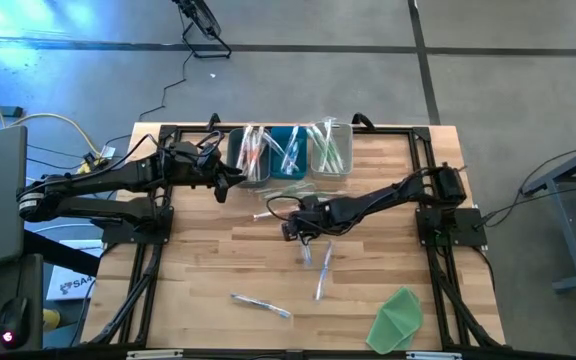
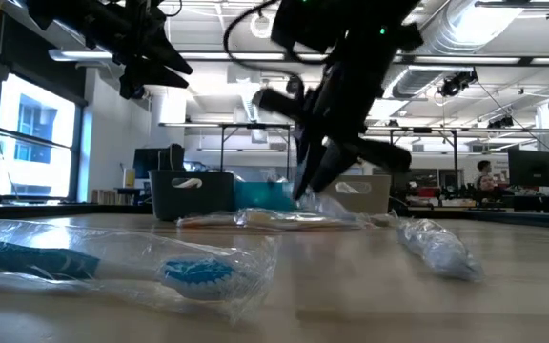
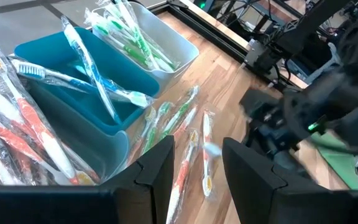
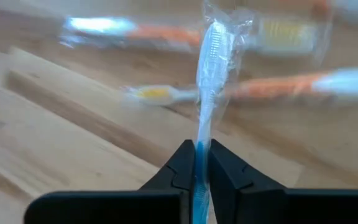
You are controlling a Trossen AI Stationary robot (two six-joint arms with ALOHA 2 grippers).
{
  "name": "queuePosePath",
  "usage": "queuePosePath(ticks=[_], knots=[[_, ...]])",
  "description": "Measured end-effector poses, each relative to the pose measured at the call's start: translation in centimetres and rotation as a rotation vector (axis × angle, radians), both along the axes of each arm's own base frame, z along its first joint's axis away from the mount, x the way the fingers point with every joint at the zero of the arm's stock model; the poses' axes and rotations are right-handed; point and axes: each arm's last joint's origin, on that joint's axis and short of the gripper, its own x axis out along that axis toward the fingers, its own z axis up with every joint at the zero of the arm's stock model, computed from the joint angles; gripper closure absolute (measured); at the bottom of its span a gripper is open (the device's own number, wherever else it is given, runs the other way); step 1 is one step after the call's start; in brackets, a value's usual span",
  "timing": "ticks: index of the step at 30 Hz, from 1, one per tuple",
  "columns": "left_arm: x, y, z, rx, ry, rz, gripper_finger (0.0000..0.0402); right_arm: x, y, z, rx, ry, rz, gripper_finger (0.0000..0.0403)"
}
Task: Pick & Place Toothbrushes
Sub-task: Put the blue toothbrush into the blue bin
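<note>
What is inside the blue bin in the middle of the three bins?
The blue bin holds wrapped blue toothbrushes that lean over its rim. Their wrappers and the bin wall cover the bottom, so anything beneath them cannot be seen.

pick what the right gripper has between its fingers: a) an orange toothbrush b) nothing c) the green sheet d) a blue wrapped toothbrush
d: in the right wrist view the right gripper is pinched shut on a blue toothbrush in clear wrap, with orange ones lying loose on the table beyond it.
</note>
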Motion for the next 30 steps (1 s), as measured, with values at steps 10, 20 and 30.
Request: queuePosePath(ticks=[10,20,30], knots=[[0.0,0.0,0.0,0.001,0.0,0.003,0.0268,-2.0,-0.8,7.5,-0.176,-0.175,0.109,0.0385],[0.0,0.2,0.1,0.023,-0.002,0.064,0.0268,-3.6,-4.3,12.6,-0.399,-0.283,0.228,0.0385],[-0.1,0.6,0.4,0.117,-0.008,0.179,0.0268,-2.1,-11.9,12.9,-0.485,-0.439,0.193,0.0385]])
